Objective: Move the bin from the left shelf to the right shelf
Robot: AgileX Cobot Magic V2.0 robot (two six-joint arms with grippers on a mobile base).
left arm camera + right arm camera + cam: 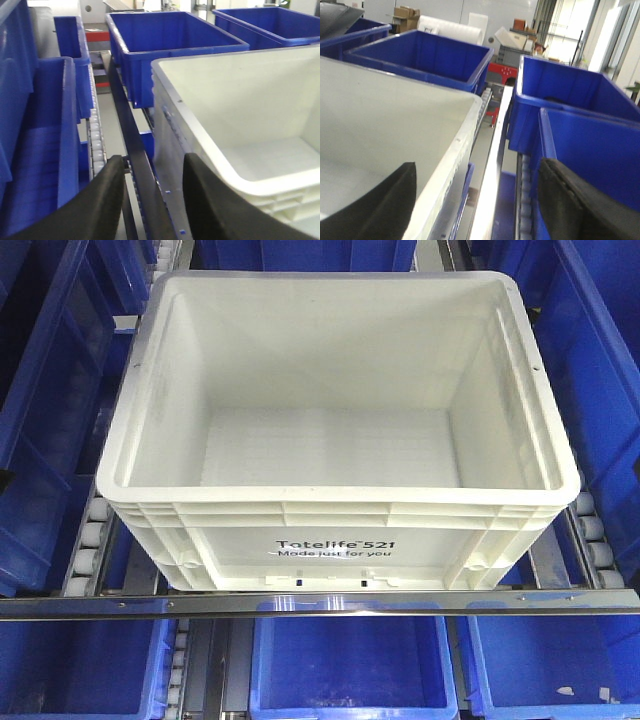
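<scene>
The white bin with black "Totelife 521" print sits empty on the roller shelf, filling the middle of the front view. Only the dark tips of the grippers show at the left and right edges of that view. In the left wrist view my left gripper is open at the bin's left side. The bin's outer wall and a dark rail lie between its fingers, and the right finger hides part of the rim. My right gripper is open and straddles the bin's right rim, with one finger over the inside.
Blue bins surround the white one: left, right and below. A metal rail crosses in front of it. Roller tracks run along both sides. A blue bin stands close by my right gripper's outer finger.
</scene>
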